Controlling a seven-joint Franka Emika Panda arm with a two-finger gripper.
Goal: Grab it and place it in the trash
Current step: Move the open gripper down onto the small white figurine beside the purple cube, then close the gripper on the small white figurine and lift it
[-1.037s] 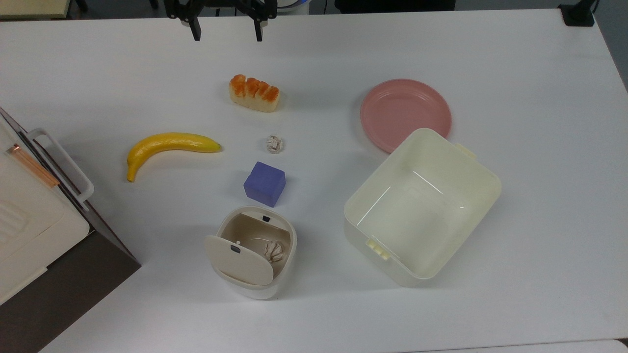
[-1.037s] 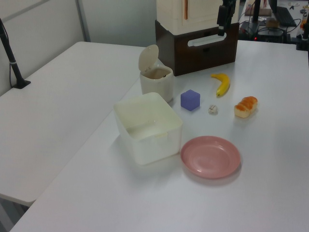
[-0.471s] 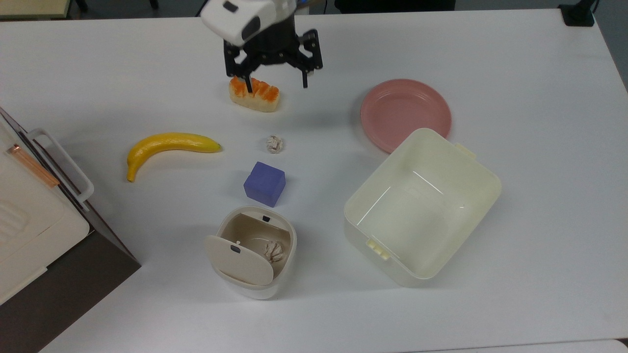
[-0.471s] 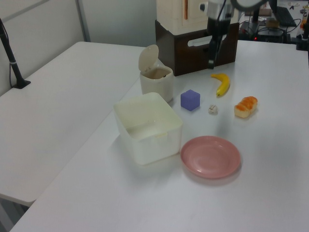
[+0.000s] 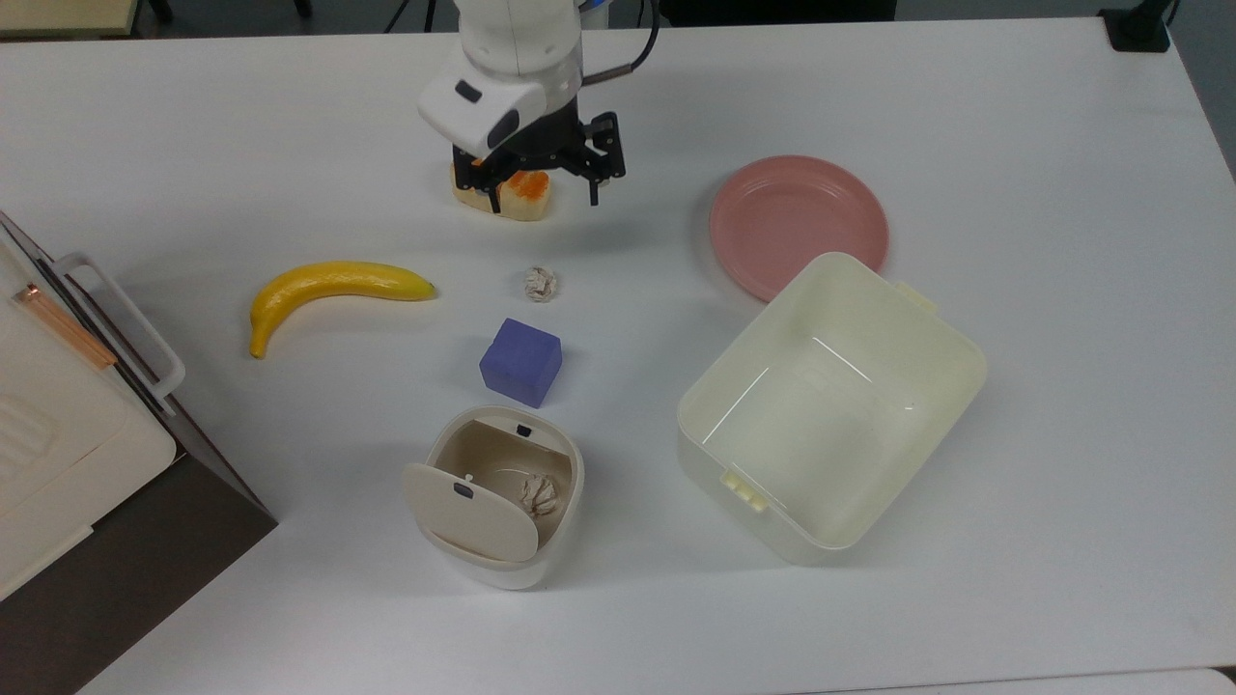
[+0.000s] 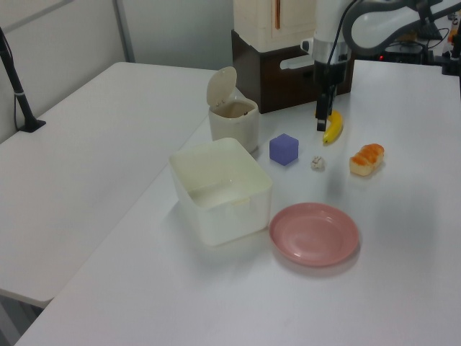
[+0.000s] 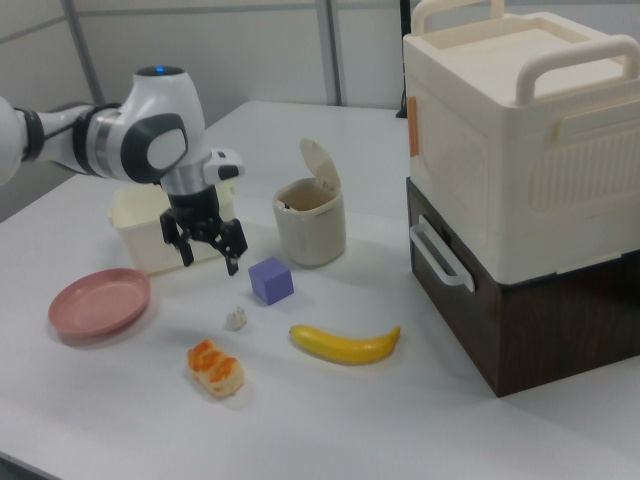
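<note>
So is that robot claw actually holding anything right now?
No, nothing. The gripper hangs open and empty above the table, and the paper ball lies loose on the tabletop below it, untouched.

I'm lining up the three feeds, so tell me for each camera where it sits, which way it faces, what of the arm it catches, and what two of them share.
Top view: overhead, looking straight down on the table; white wrist and open gripper at the top edge, over the bread.
Left view: raised, past the plate and tub, facing the brown cabinet; forearm and gripper hang down.
Right view: raised, opposite side, cabinet nearest; whole forearm shows.
Left and right views share the paper ball, cube, banana and bin.
</note>
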